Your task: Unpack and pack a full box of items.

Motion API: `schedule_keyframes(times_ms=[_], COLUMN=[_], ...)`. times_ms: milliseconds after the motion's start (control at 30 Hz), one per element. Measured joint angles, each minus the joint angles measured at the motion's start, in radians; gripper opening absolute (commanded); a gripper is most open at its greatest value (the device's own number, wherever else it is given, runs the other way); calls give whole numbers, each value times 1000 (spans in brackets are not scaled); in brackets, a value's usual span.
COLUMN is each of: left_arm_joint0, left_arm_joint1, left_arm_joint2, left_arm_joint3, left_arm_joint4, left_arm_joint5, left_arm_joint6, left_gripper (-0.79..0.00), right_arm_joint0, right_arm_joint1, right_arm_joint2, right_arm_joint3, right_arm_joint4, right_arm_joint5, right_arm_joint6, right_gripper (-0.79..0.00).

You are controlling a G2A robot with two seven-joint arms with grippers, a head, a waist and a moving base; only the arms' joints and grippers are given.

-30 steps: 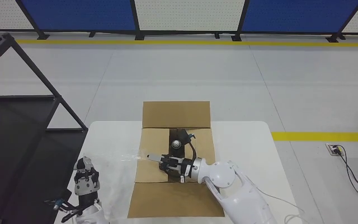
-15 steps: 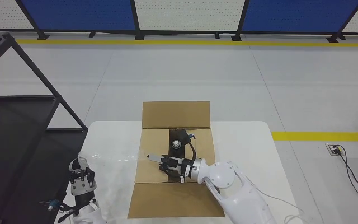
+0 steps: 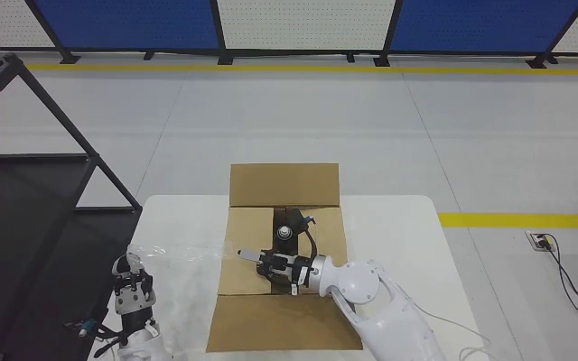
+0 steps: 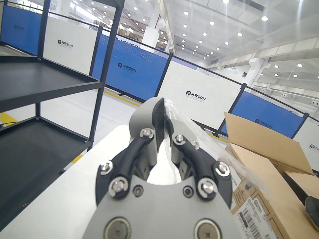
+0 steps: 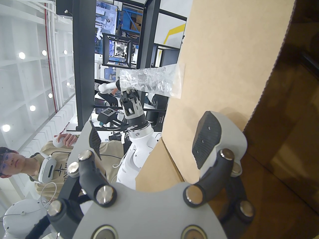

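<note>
table (image 3: 397, 226): box (image 3: 284, 185) holds dark item (image 3: 287, 227); left hand (image 4: 163, 113) pinches tape (image 4: 201, 140), right hand (image 5: 152, 130) spread.

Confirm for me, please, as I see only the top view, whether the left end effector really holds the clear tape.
Observer: Yes. In the left wrist view the left end effector is shut on the clear tape.
Operator: Is the tape free of the box?
Observer: No. The right wrist view shows its other end stuck on the box flap.
Operator: And the other arm?
Observer: The right end effector is open and empty, beside that flap.
</note>
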Motion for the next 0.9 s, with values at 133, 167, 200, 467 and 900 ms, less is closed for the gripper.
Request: schedule_keyframes(times_ms=[133, 167, 200, 467, 900], left_arm_joint0=[-1, -2, -2, -3, 18], left_arm_joint1=[-2, -3, -3, -7, -6], left_arm_joint2=[-2, -2, -2, -9, -18], left_arm_joint3=[14, 17, 21, 32, 35], left_arm_joint4=[2, 2, 2, 4, 76], left_arm_joint5=[4, 5, 5, 6, -20], left_arm_joint6=[-8, -9, -12, -11, -49], left_gripper=[0, 0, 0, 0, 0], right_arm_joint0=[0, 0, 0, 4, 9], right_arm_joint1=[0, 0, 0, -1, -3], right_arm_joint2=[1, 1, 1, -1, -3], right_arm_joint3=[1, 1, 1, 8, 17], right_arm_joint4=[0, 0, 1, 1, 2], right_arm_joint5=[-1, -1, -1, -3, -8], right_arm_joint6=[1, 1, 2, 5, 5], right_gripper=[0, 0, 0, 0, 0])
